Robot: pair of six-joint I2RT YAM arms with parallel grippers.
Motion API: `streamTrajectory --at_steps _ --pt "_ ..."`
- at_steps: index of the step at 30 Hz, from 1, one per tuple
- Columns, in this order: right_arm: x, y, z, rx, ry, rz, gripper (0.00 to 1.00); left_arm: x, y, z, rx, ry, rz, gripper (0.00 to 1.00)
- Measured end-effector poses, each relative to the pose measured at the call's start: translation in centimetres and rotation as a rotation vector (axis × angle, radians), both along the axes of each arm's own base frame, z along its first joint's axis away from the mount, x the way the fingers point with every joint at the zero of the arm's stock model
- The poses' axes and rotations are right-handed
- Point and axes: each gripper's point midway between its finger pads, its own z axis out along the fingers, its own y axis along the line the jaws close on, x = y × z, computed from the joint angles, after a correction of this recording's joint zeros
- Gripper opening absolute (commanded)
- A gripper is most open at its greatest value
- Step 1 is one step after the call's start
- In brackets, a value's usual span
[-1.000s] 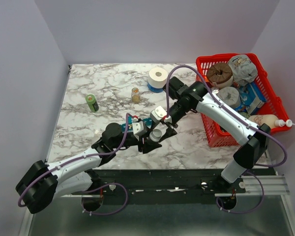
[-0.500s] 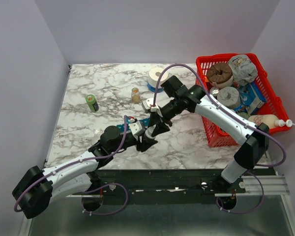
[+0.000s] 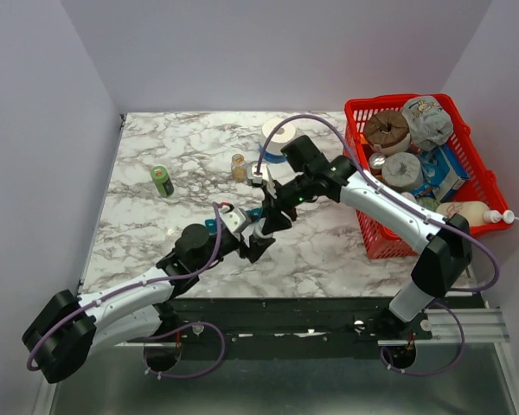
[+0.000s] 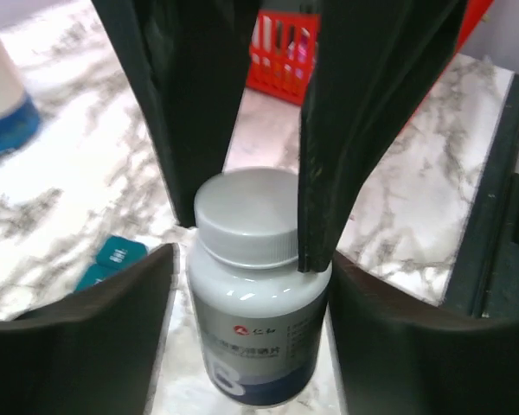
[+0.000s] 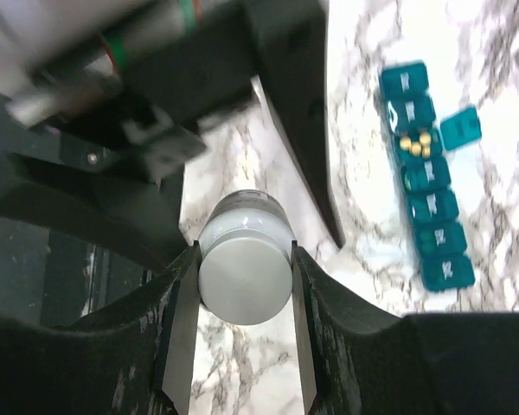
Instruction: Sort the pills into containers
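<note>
A white pill bottle (image 4: 251, 328) with a white cap (image 5: 245, 281) is held up above the marble. My right gripper (image 5: 245, 255) comes down from above and is shut on the cap. My left gripper (image 4: 253, 259) straddles the bottle's body, open, with a gap showing at its left finger (image 4: 112, 346). In the top view both grippers meet at the bottle (image 3: 261, 232). The teal containers strip (image 5: 424, 199) lies on the marble. One of its lids (image 5: 460, 128) is flipped open, and tan pills (image 5: 413, 143) lie in that compartment. From above, the strip (image 3: 211, 226) is mostly hidden under the arms.
A red mesh basket (image 3: 415, 164) full of goods stands at the right. A white roll (image 3: 278, 134), a small amber jar (image 3: 239, 166) and a green can (image 3: 162, 181) stand farther back on the table.
Both grippers have shifted left with the bottle. The right gripper has closed onto the cap, and the left gripper's jaws have widened off the bottle's body.
</note>
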Motion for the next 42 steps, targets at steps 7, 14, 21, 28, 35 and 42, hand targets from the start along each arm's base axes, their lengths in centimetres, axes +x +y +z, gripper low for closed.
streamTrajectory --at_steps 7,14,21,28,35,42 --pt "4.1 -3.5 -4.3 -0.152 0.015 -0.198 0.17 0.6 1.9 3.5 -0.075 -0.063 0.093 0.97" --pt "9.8 -9.0 -10.2 -0.345 -0.111 -0.473 0.21 2.3 4.6 4.2 -0.059 -0.016 0.265 0.99" --pt "13.0 -10.8 -11.8 -0.386 -0.182 -0.584 0.48 5.7 8.4 0.5 0.099 0.127 0.499 0.99" --pt "13.2 -11.2 -12.0 -0.379 -0.190 -0.580 0.85 7.7 11.6 2.6 0.235 0.087 0.596 0.99" --pt "12.6 -10.0 -8.0 -0.286 -0.213 -0.515 0.84 9.4 17.6 0.7 0.377 0.116 0.702 0.97" --pt "12.6 -4.2 -0.8 -0.037 -0.128 -0.376 0.35 7.7 17.1 -4.1 0.562 0.094 0.493 0.88"
